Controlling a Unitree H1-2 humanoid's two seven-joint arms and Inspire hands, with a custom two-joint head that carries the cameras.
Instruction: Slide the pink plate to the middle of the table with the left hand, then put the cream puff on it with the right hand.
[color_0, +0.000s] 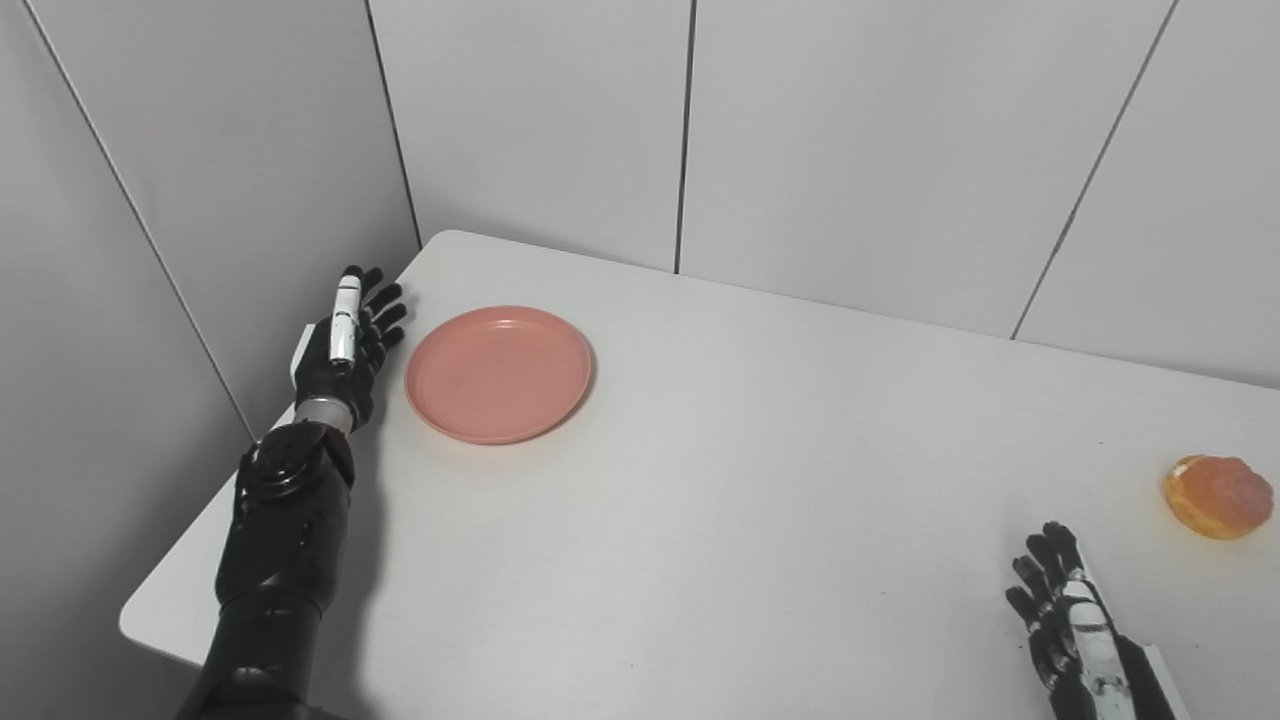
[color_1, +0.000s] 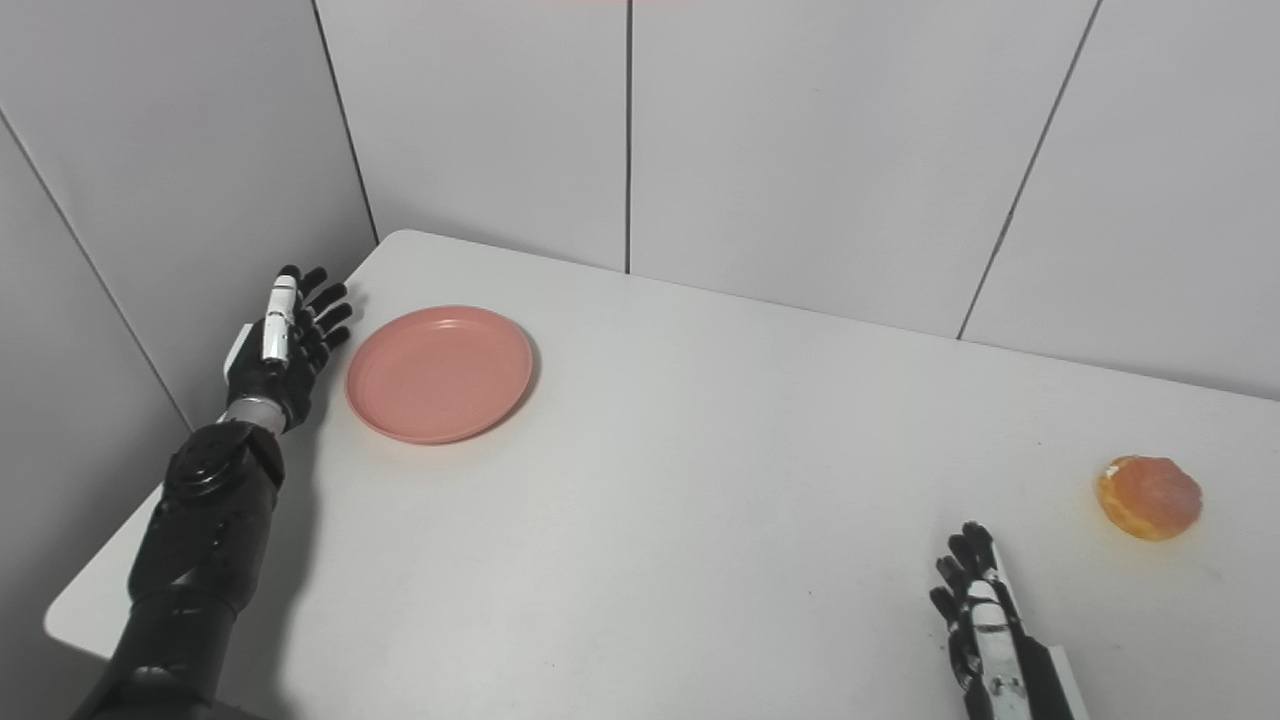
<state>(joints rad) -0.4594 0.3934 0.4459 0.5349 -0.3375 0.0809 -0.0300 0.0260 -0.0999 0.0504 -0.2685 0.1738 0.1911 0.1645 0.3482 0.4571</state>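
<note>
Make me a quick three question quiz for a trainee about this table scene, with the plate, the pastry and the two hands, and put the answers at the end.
1. True or false: the left hand is holding the pink plate.
2. Which thing lies nearest the right hand? A) the pink plate B) the cream puff C) a cup
3. Fill in: the plate holds ____ at this moment.

Key
1. False. The hand is open just left of the plate, at the table edge; whether it touches the rim is unclear.
2. B. The puff lies ahead and to the right of the right hand, apart from it.
3. Nothing.
</note>
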